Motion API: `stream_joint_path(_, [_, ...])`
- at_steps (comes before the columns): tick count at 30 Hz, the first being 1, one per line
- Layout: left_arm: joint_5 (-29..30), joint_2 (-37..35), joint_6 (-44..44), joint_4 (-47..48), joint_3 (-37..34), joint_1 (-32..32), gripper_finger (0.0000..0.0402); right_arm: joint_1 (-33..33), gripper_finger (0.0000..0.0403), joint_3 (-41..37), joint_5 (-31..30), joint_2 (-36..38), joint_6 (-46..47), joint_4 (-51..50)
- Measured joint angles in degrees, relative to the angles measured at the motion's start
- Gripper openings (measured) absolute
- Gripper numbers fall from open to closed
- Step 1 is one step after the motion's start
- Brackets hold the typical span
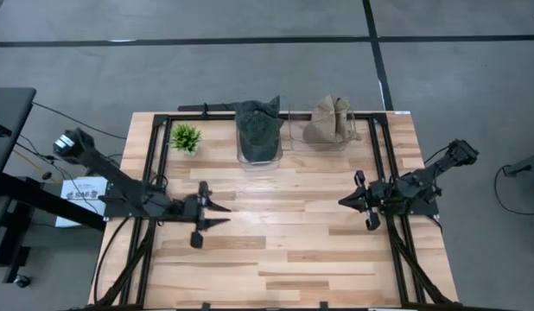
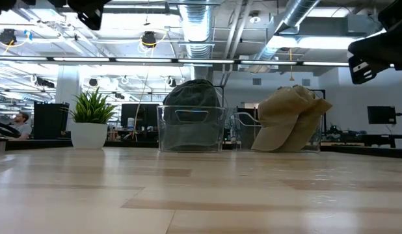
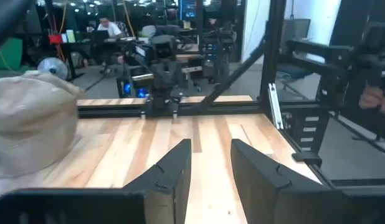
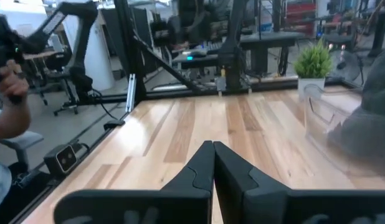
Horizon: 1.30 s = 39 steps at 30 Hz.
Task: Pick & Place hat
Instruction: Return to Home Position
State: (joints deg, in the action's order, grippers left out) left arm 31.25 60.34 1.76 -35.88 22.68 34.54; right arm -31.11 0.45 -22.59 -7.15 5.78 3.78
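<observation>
Wood-plank worktop (image 1: 284, 250), reported left to right as the high view shows it. Small green potted plant in a white pot (image 1: 186, 136) stands near the far-left corner. Left gripper (image 1: 222, 215) hovers over the left-centre, fingers parted and holding nothing, pointing toward the middle. Left transparent plastic bin (image 1: 260, 161) at the far edge holds a dark green fabric cap (image 1: 258, 130). Just beside it, the right transparent plastic bin (image 1: 295, 136) holds the brown fabric cap (image 1: 330, 123). This cap sits inside the walls with its crown heaped above the rim, and its long axis runs roughly side to side across the bin. Right gripper (image 1: 345, 201) hangs over the right-centre, fingers clenched together on nothing. From this gripper the brown cap lies toward the far edge and slightly inward, well apart; the right arm is the nearer one. Assessment: placement looks complete, and only retraction of the left arm to rest is outstanding. Bare worktop lies between each gripper and its base, with no obstruction noted. Both bins sit off the retreat path.
</observation>
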Motion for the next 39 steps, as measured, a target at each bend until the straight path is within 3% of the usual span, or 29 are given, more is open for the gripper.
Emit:
stream_joint_path(3, [-0.78, -10.45, -1.84, 10.64, 0.0, -1.05, 0.0111, 0.0, 0.0, -0.02, 0.09, 0.04, 0.22, 0.12])
stream_joint_path(6, [-5.22, -19.77, -2.23, 17.65, -0.78, -2.15, 0.0111, 0.07, 0.0, -0.02, 0.09, 0.02, 0.2, 0.08])
stream_joint_path(10, [-10.17, -30.36, -3.13, 18.27, -7.56, -3.3, 0.0111, 0.09, 0.0, -0.04, 0.09, 0.02, -0.15, 0.06])
stream_joint_path(18, [-12.69, -45.01, -6.8, 15.41, -21.47, -7.74, 0.0111, 0.09, 0.0, -0.07, 0.07, 0.02, -0.22, 0.05])
stream_joint_path(24, [-20.43, -45.33, -7.22, 18.34, -22.36, -9.77, 0.0111, 0.09, 0.0, -0.09, 0.06, 0.02, -0.22, 0.06])
stream_joint_path(39, [-18.95, -40.66, -6.56, 17.86, -22.36, -11.84, 0.0111, 0.09, 0.0, -0.13, 0.05, 0.02, -0.22, 0.06])
